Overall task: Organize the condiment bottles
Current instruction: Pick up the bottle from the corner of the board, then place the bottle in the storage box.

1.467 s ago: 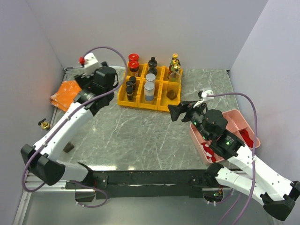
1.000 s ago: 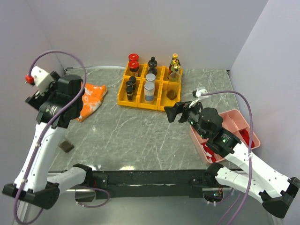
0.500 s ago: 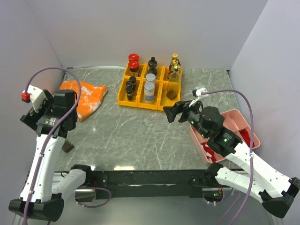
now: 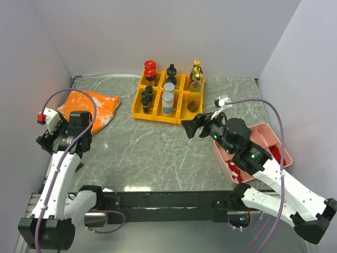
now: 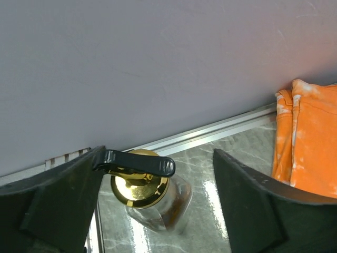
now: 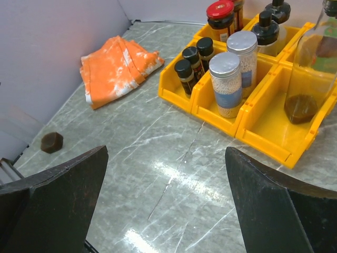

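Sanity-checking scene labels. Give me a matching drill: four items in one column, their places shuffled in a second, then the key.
Items
1. orange cloth
2. silver-capped jars
3. gold-capped bottle
4. red-capped jars

Places
A. back-left compartment of the yellow bins
B. between the fingers of the left end effector
C. front-middle compartment of the bins
D. flat on the table, left of the bins

Pairs: 1-D, 2-C, 3-B, 4-A
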